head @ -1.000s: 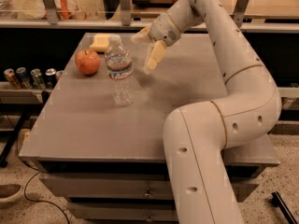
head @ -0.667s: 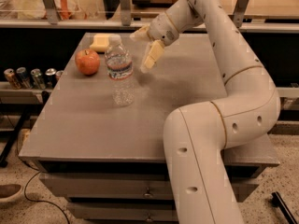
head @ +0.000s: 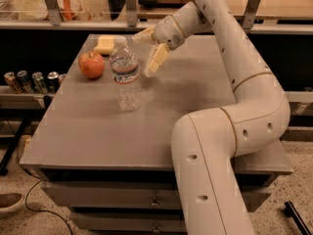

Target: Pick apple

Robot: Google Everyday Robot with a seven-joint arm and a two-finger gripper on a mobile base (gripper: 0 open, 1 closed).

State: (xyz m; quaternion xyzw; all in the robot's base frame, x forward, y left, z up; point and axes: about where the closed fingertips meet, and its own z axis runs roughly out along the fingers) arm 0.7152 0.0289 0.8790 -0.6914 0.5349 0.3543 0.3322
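The red-orange apple (head: 92,64) sits on the grey table (head: 98,126) at the back left. A clear water bottle (head: 125,74) stands upright just right of it. My gripper (head: 147,49) hovers above the table behind and right of the bottle, well right of the apple. Its two pale fingers (head: 156,59) are spread apart and hold nothing.
A pale yellow sponge block (head: 107,44) lies behind the apple near the table's far edge. Several drink cans (head: 32,81) stand on a lower shelf to the left. My own arm (head: 234,111) curves over the table's right side.
My gripper has moved a little to the left, closer to the bottle. The apple, bottle and sponge have not moved.
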